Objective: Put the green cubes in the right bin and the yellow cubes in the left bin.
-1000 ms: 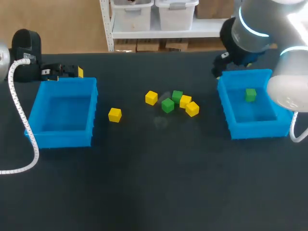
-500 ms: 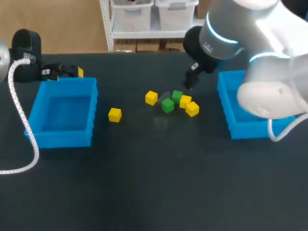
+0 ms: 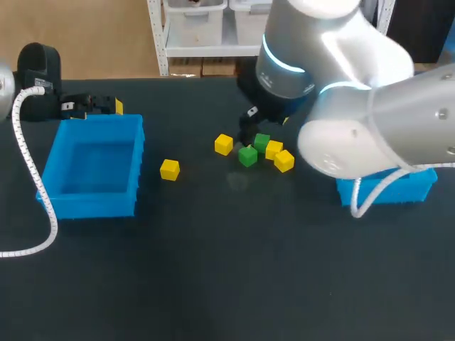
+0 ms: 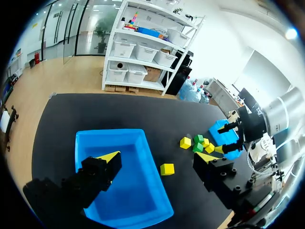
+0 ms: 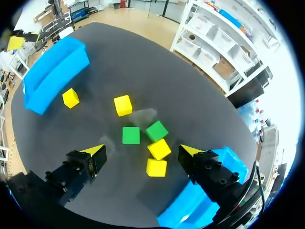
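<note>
Lying on matte black table (image 3: 213,270): smooth cubes (image 3: 247,155)

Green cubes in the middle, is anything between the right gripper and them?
Nothing visible. The open right gripper hangs above both green cubes; a yellow cube sits close against one of them.

This is a robotics lab, set up as a test bench. A wide matte black desk (image 3: 213,270) carries plain sorting props. An open bright blue plastic bin (image 3: 92,199) sits toward the desk's left end and a second blue plastic bin (image 3: 398,190) toward its right end. Small yellow cubes (image 3: 169,169) and small green cubes (image 3: 247,155) lie loose near the desk's middle. A bulky grey-white robot arm (image 3: 355,106) with a lit ring hangs over the desk from its right side. A white spiral-wrapped cable (image 3: 33,172) lies along the desk's left edge.
</note>
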`<state>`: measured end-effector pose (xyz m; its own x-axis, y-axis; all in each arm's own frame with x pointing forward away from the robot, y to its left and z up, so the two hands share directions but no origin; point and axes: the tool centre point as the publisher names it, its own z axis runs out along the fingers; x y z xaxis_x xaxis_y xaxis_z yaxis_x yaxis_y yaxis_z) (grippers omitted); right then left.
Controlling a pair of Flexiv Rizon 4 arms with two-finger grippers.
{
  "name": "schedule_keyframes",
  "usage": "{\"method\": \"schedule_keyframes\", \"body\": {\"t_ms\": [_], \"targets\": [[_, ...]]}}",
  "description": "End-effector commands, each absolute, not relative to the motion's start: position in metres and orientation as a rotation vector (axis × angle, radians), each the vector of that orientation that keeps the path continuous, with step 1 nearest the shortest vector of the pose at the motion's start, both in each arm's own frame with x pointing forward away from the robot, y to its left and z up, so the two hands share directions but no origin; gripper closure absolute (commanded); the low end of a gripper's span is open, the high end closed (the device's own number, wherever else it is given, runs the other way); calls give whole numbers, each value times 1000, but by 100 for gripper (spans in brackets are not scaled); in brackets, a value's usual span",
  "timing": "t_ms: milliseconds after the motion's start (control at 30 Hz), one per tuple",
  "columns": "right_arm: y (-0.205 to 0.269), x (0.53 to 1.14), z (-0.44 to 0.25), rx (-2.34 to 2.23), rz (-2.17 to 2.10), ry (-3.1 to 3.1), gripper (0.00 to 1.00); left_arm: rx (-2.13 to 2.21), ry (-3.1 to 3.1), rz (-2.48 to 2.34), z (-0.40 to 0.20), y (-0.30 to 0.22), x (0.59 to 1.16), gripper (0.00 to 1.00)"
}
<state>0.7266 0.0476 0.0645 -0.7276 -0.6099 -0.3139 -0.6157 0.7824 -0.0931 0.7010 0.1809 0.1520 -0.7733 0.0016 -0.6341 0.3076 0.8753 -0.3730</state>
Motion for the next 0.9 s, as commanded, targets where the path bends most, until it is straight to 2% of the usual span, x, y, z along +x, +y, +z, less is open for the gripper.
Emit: {"method": "schedule_keyframes", "body": {"t_ms": [33, 900], "targets": [[62, 734, 54, -938, 17, 2688, 0, 227, 2380, -628, 150, 183, 700, 0], [84, 728, 7, -861, 63, 2796, 0, 227, 2380, -628, 150, 183, 700, 0]]}}
